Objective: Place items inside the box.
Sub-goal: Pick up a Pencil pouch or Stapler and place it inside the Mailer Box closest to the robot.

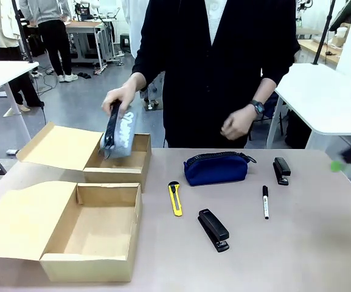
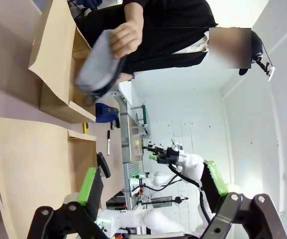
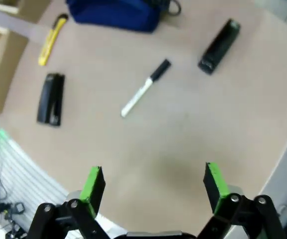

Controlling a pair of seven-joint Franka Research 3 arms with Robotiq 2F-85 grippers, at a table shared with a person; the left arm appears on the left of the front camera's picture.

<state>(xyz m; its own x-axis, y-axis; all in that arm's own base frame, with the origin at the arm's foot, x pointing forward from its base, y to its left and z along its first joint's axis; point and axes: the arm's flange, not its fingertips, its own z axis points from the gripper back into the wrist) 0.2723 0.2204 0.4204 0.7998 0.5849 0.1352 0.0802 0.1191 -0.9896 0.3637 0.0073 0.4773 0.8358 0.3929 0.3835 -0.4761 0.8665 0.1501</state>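
**A:** The right gripper (image 3: 155, 181) hovers over the bare surface (image 3: 193, 124), its jaws spread wide with nothing between them.

**B:** And the black marker pen (image 3: 145, 88) lies dead ahead of it. It's the nearest item.

**A:** Beyond the pen sits the navy blue zip pouch (image 3: 116, 12). Ahead to one side are the yellow utility knife (image 3: 52, 40) and a black stapler (image 3: 51, 99), and ahead to the other side is a second stapler (image 3: 220, 45).

**B:** Everything's lying flat and well apart. That leaves room for fingers around each piece.

**A:** The left gripper (image 2: 152, 181) is also parted and empty. The near box (image 2: 29, 164) is close in front of it, with the flap folded right back so the mouth stays clear.

**B:** What about farther out?

**A:** A person's hand (image 2: 126, 40) grips the grey zip pouch (image 2: 96, 64) by its top. The pouch is tilted, low end at the far box (image 2: 58, 107).

**B:** Held like that it can slide straight in. I can't tell whether it touches the cardboard yet.
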